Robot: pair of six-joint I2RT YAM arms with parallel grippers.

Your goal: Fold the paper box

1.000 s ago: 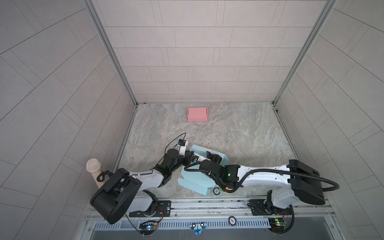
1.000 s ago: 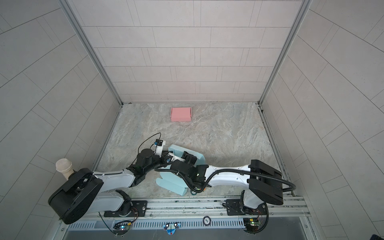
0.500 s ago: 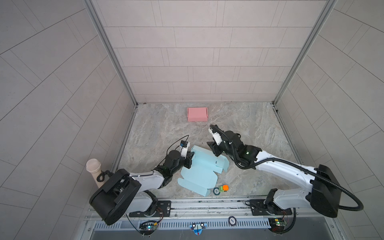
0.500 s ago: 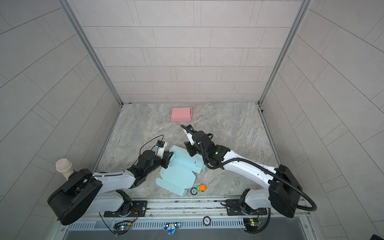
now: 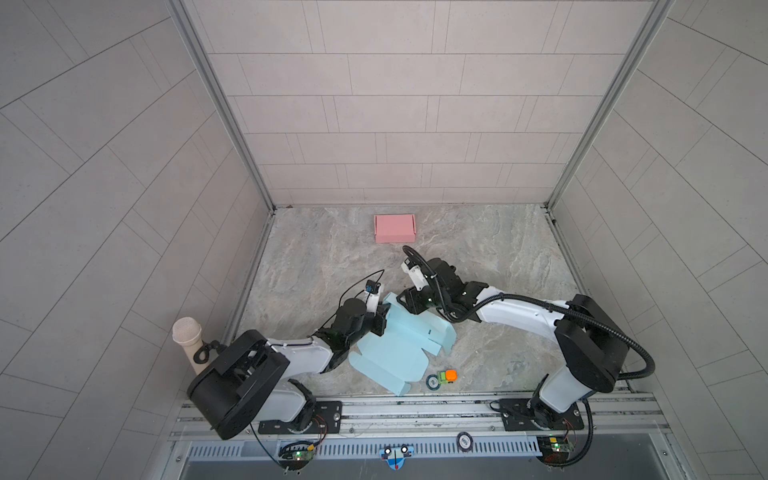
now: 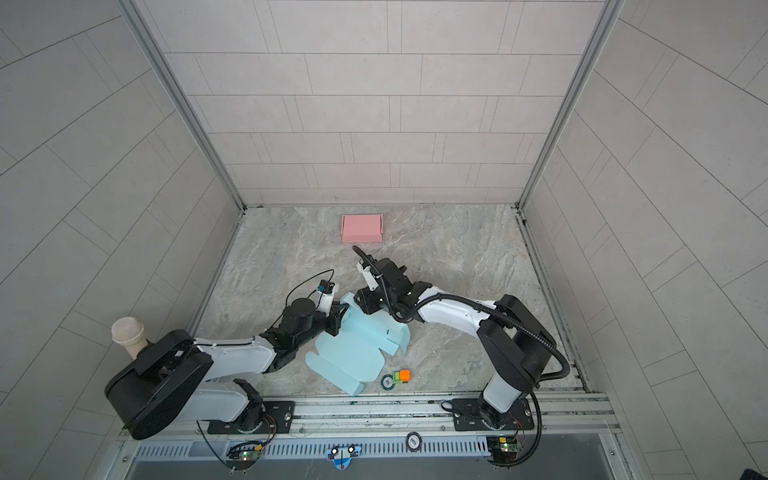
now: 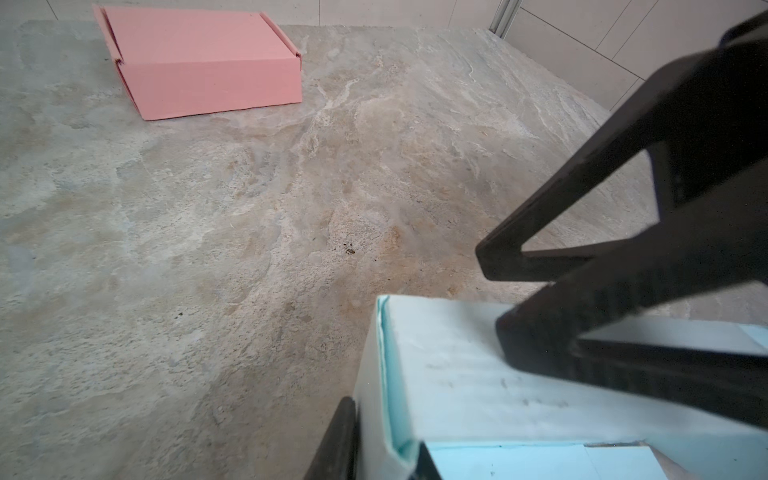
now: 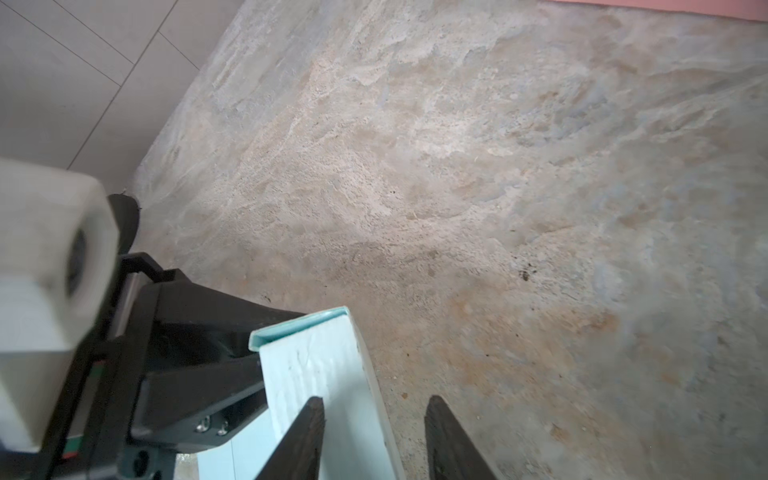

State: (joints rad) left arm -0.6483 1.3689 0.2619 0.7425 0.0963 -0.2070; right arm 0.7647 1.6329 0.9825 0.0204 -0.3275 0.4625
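Left fingers pinch the raised wall of the pale-blue paper box, which lies half-flat mid-front on the counter, their tips mostly cut off from my view; right fingers stand spread astride that same wall, whether touching I can't tell.

Top views: high over the desk, looking steeply down, far from the paper box; both show nearly the same whole scene
Left wrist: low, right against the paper box, facing past it to the pink box
Right wrist: close above the paper box, facing the side wall; shares the box's raised edge with left wrist
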